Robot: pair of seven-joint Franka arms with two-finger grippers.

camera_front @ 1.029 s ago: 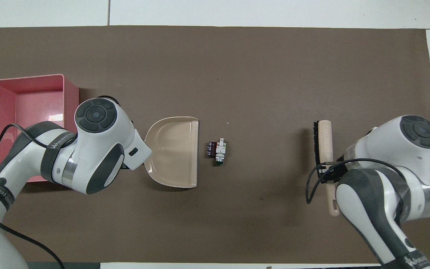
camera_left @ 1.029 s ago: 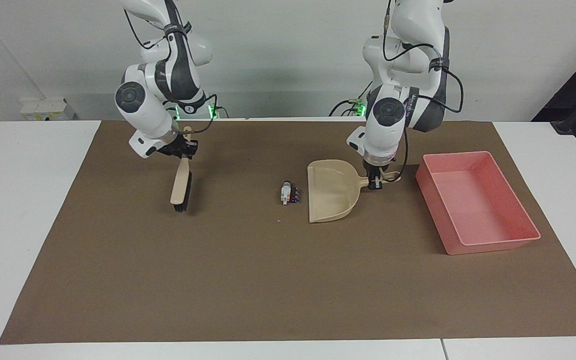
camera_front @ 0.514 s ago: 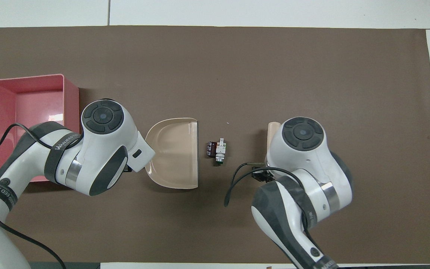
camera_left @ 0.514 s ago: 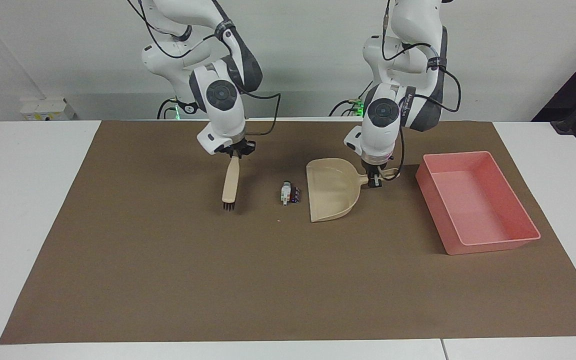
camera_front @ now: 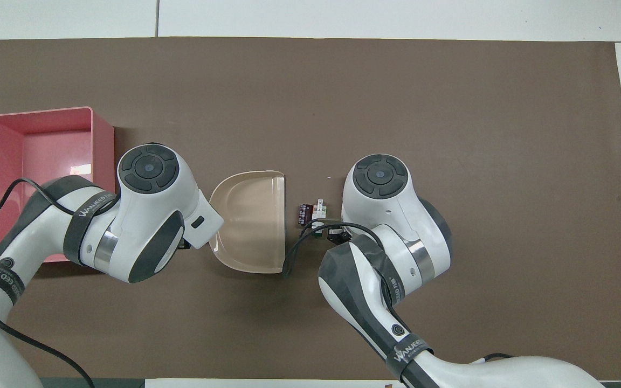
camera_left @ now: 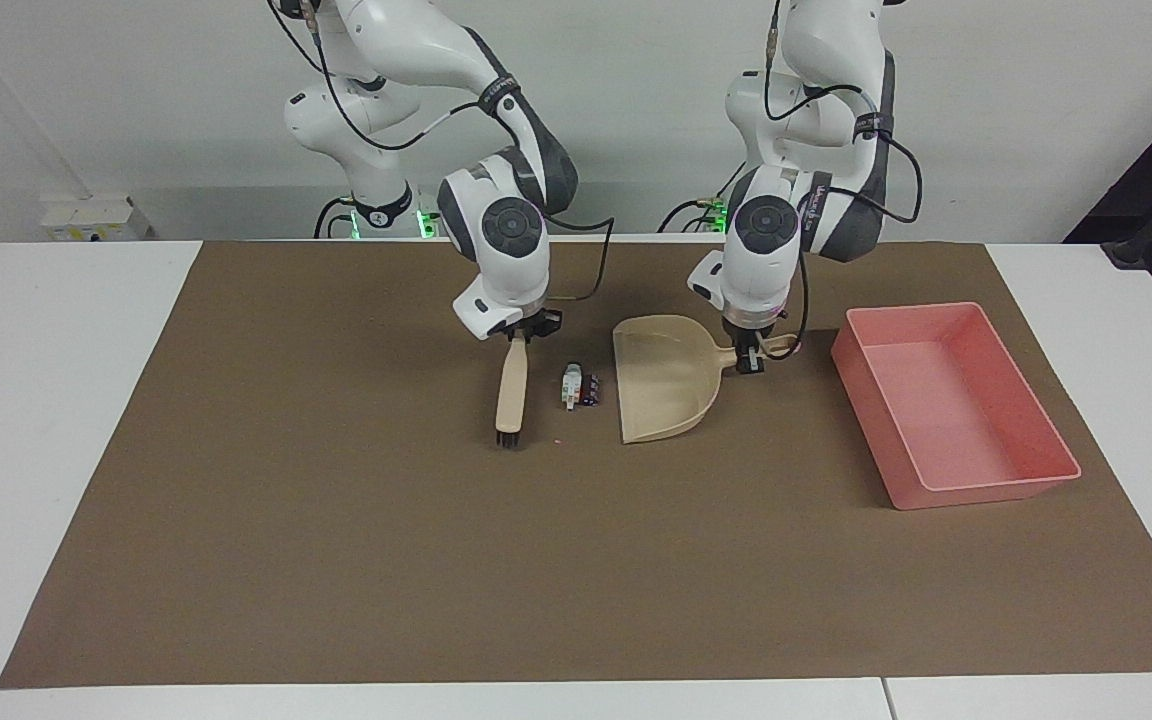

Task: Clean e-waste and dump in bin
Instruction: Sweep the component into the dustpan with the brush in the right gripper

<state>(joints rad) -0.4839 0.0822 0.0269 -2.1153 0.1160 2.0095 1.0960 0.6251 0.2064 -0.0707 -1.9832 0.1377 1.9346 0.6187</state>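
Note:
The e-waste lies mid-mat: a white part (camera_left: 570,386) (camera_front: 319,207) touching a dark cylinder (camera_left: 591,389) (camera_front: 305,213). My left gripper (camera_left: 751,362) is shut on the handle of a beige dustpan (camera_left: 661,385) (camera_front: 248,221), whose open mouth faces the parts a short gap away. My right gripper (camera_left: 521,335) is shut on the handle of a brush (camera_left: 510,390), held low just beside the parts toward the right arm's end, bristles (camera_left: 507,437) down. In the overhead view the right arm hides the brush. The pink bin (camera_left: 956,312) (camera_front: 46,145) stands empty at the left arm's end.
A brown mat (camera_left: 436,560) covers the table, with white table (camera_left: 46,400) showing at both ends. A tiny pale speck (camera_left: 558,439) lies on the mat a little farther from the robots than the parts.
My right arm has carried the brush from the right arm's end of the mat to just beside the e-waste. The dustpan has shifted only slightly. The parts have not moved.

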